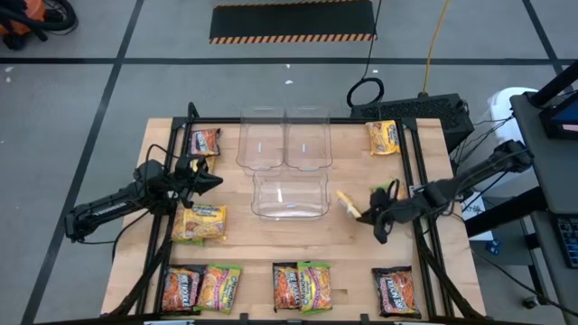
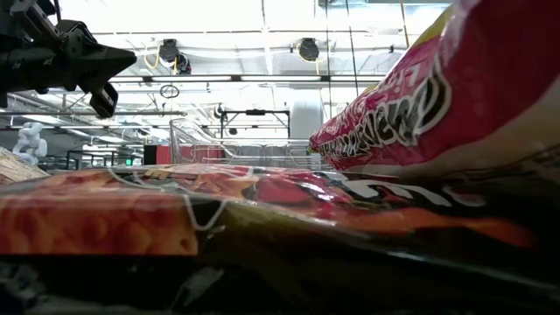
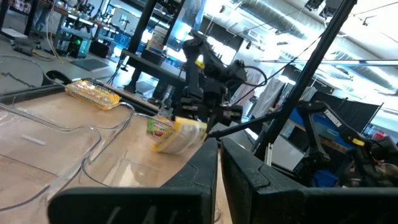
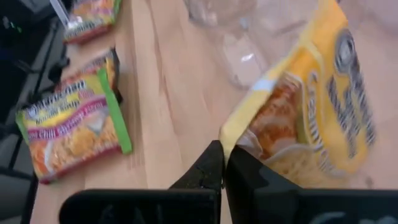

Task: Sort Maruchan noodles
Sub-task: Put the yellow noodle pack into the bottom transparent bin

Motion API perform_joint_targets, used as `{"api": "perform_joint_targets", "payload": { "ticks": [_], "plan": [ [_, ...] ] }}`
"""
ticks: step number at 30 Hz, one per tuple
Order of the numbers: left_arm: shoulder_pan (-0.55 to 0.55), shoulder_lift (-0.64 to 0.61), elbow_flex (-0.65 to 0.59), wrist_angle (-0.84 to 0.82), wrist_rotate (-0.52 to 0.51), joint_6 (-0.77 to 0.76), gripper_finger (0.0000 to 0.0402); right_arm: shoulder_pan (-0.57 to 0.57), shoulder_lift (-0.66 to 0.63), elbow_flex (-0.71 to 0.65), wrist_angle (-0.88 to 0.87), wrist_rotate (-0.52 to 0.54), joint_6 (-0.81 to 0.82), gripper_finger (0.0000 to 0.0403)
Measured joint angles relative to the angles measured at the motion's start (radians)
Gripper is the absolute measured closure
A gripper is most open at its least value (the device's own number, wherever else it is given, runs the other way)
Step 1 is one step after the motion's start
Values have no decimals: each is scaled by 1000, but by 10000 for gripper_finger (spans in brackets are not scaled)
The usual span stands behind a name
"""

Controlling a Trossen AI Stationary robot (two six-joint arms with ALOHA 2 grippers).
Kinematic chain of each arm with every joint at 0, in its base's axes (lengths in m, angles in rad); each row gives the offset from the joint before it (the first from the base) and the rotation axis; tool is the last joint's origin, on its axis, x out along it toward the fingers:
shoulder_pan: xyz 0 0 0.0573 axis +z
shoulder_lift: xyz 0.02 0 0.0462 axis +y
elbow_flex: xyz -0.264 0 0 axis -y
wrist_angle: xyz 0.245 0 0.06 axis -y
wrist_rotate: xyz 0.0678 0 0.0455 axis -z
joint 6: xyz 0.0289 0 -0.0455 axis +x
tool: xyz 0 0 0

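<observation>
Right gripper (image 1: 368,217): fingers pressed together, pinching a yellow packet (image 4: 311,118) by one edge; the packet hangs clear of the table, long axis running away from the fingertips. The nearest clear bin (image 1: 289,196) lies just beyond the packet, straight ahead of the gripper toward the other arm, its rim close to the packet's far end. My guess is that the coming move is a short carry forward over that rim, then release. Both arms are about equally near the bin.

Left gripper (image 1: 212,181): fingers nearly together, nothing between them, hovering across the bin from the right gripper. A yellow-green packet (image 1: 200,222) lies flat just beside it on the table.
</observation>
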Motion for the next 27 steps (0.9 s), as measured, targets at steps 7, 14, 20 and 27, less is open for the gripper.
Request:
{"api": "perform_joint_targets", "payload": {
  "ticks": [7, 14, 20, 27],
  "plan": [
    [0, 0, 0, 0, 0, 0, 376, 0, -81, 10, 4, 103, -76, 403],
    [0, 0, 0, 0, 0, 0, 376, -17, -99, 88, -3, 181, -231, 403],
    [0, 0, 0, 0, 0, 0, 376, -58, -99, 134, -1, 182, -329, 403],
    [0, 0, 0, 0, -1, 0, 376, -113, -96, 184, 1, 181, -421, 403]
  ]
}}
